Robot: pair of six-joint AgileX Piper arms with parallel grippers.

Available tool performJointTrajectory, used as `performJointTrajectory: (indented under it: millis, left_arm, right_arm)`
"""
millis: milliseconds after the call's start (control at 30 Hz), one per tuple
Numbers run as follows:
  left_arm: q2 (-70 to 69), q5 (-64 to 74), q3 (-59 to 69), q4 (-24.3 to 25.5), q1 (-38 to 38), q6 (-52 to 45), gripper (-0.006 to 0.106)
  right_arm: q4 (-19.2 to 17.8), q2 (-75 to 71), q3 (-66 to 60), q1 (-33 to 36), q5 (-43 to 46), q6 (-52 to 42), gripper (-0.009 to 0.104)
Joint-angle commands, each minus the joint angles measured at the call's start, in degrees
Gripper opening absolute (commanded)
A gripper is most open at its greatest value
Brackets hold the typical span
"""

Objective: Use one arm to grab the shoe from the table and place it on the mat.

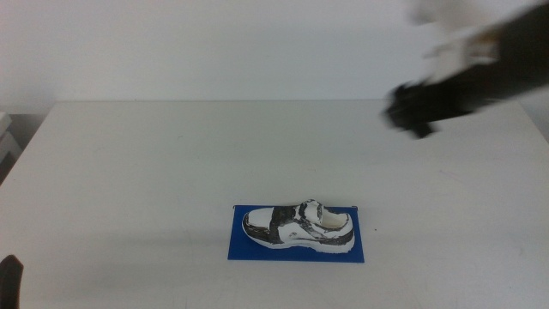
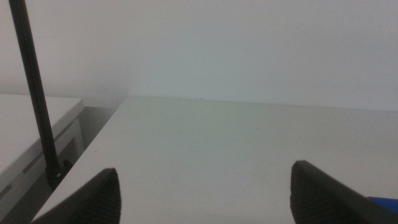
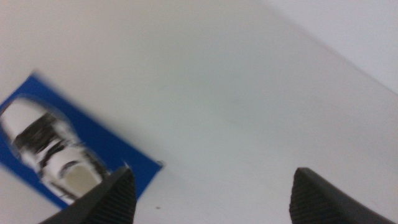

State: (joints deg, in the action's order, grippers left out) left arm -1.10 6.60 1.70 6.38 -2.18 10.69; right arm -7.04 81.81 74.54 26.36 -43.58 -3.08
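Note:
The white and black shoe (image 1: 299, 226) lies on the blue mat (image 1: 240, 245) near the front middle of the white table (image 1: 171, 163). It also shows in the right wrist view (image 3: 46, 146), on the mat (image 3: 118, 152). My right gripper (image 1: 408, 110) is blurred, raised at the back right, well away from the shoe; in its wrist view (image 3: 211, 193) its jaws stand wide apart and empty. My left gripper (image 2: 205, 196) waits at the front left corner with jaws wide apart and empty; only a dark tip (image 1: 10, 276) shows in the middle view.
A thin black pole (image 2: 34, 93) and a low white surface (image 2: 31, 124) stand beyond the table's left edge. A sliver of the mat (image 2: 382, 202) shows in the left wrist view.

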Motion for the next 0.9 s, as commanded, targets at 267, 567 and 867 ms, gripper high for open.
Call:
performJointTrajectory:
  millis: [267, 567, 867]
  left_arm:
    - [-0.4, -4.7, 0.3, -0.2, 0.3, 0.2, 0.094]
    - [-0.4, -4.7, 0.3, -0.2, 0.3, 0.2, 0.094]
    - [-0.4, -4.7, 0.3, -0.2, 0.3, 0.2, 0.094]
  right_arm:
    - [-1.4, -34.2, -27.4, -13.1, 20.1, 6.9, 0.059]
    - [-0.1, -57.3, -50.3, -20.0, 34.6, 6.4, 0.063]
    - [1.7, -65.3, -59.5, -20.4, 36.1, 6.4, 0.081]
